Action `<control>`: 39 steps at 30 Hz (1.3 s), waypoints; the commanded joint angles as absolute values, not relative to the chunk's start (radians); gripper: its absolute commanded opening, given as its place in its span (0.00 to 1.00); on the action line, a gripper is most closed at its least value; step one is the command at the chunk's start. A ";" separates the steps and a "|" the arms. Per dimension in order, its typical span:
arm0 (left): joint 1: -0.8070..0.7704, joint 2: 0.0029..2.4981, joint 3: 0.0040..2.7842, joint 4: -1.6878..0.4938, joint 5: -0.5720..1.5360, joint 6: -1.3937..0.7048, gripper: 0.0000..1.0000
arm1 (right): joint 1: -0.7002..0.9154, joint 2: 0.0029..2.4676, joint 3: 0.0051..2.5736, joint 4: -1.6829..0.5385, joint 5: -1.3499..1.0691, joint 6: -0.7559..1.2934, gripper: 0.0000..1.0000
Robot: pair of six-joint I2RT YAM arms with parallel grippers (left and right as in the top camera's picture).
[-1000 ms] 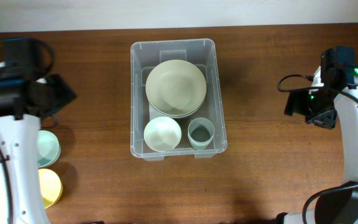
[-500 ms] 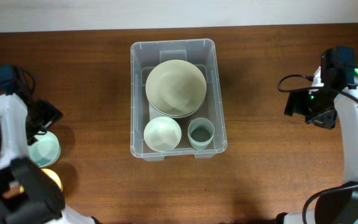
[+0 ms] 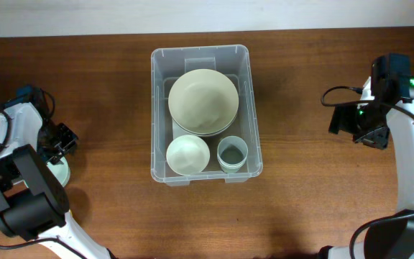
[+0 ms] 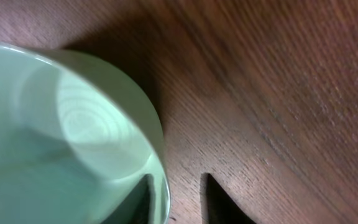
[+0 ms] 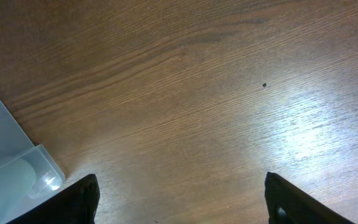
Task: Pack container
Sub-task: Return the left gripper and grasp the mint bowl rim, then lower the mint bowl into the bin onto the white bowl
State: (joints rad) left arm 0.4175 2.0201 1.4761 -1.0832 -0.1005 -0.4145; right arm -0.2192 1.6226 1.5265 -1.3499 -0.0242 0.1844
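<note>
From overhead you see the container (image 3: 161, 115) in the middle of the worktop (image 3: 315, 208), open side up. Its long axis runs from the far edge to the near edge, with the short ends facing far and near. It is a clear plastic rectangle with a rounded rim. A wide pale-green bowl (image 3: 203, 101) fills its far part, and a smaller pale bowl (image 3: 187, 155) and a grey-green cup (image 3: 232, 153) sit side by side at the near end. That view gives you only a sliver of the mint bowl (image 4: 55, 137), beside the left arm and well to the left of the container. The left wrist view shows it close: smooth, glossy, with faint rings on its base. There the left end effector (image 4: 178, 200) straddles the rim, one dark finger inside and one outside. Bare wood shows between the outer finger and the bowl's wall, so it stands narrowly parted and grips nothing. The right wrist view shows the right end effector (image 5: 182, 199) spread wide over streaked brown wood grain, holding nothing. A rounded corner of the container lies at the lower left of that view.
</note>
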 commanded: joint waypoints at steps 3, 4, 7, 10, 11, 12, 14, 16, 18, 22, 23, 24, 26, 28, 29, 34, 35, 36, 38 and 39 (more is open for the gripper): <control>0.421 2.031 1.473 -1.068 -0.093 -0.409 0.10 | -0.216 1.625 1.525 -1.349 -0.015 0.187 0.81; 0.421 2.031 1.473 -1.066 -0.093 -0.409 0.08 | -0.216 1.625 1.525 -1.349 -0.015 0.187 0.81; 0.416 2.031 1.473 -1.057 -0.093 -0.409 0.01 | -0.216 1.624 1.525 -1.349 -0.015 0.187 0.81; 0.407 2.031 1.477 -1.049 -0.091 -0.401 0.01 | -0.216 1.625 1.525 -1.349 -0.015 0.187 0.81; 0.402 2.031 1.484 -1.049 -0.089 -0.394 0.01 | -0.216 1.624 1.525 -1.349 -0.015 0.187 0.81; 0.395 2.030 1.495 -1.056 -0.086 -0.394 0.01 | -0.216 1.624 1.525 -1.349 -0.014 0.187 0.81; 0.370 2.025 1.544 -1.092 -0.058 -0.386 0.01 | -0.216 1.624 1.525 -1.349 -0.014 0.187 0.81; 0.332 2.002 1.606 -1.135 -0.056 -0.369 0.01 | -0.216 1.624 1.525 -1.350 -0.014 0.187 0.81; 0.287 1.968 1.668 -1.181 -0.056 -0.364 0.01 | -0.216 1.624 1.525 -1.350 -0.014 0.187 0.81; 0.165 1.877 1.815 -1.293 -0.056 -0.342 0.01 | -0.216 1.624 1.525 -1.350 -0.014 0.187 0.81; 0.134 1.857 1.843 -1.314 -0.056 -0.342 0.01 | -0.216 1.625 1.525 -1.350 -0.014 0.187 0.81; 0.099 1.834 1.865 -1.332 -0.056 -0.342 0.01 | -0.216 1.625 1.525 -1.349 -0.014 0.187 0.81; 0.030 1.795 1.891 -1.353 -0.056 -0.342 0.01 | -0.216 1.625 1.525 -1.349 -0.014 0.187 0.81; -0.047 1.756 1.897 -1.360 -0.056 -0.343 0.01 | -0.216 1.624 1.525 -1.350 -0.014 0.187 0.81; -0.084 1.742 1.897 -1.363 -0.056 -0.343 0.01 | -0.216 1.625 1.525 -1.350 -0.014 0.187 0.81; -0.305 1.715 1.897 -1.390 -0.056 -0.351 0.01 | -0.216 1.624 1.525 -1.350 -0.015 0.187 0.81; -0.344 1.717 1.897 -1.395 -0.056 -0.353 0.01 | -0.216 1.624 1.525 -1.350 -0.015 0.187 0.81; -0.390 1.718 1.897 -1.401 -0.056 -0.361 0.01 | -0.216 1.624 1.525 -1.350 -0.015 0.187 0.80; -0.467 1.726 1.897 -1.404 -0.056 -0.366 0.01 | -0.216 1.624 1.525 -1.350 -0.015 0.187 0.81; -0.497 1.731 1.897 -1.403 -0.058 -0.366 0.01 | -0.216 1.625 1.525 -1.350 -0.015 0.187 0.81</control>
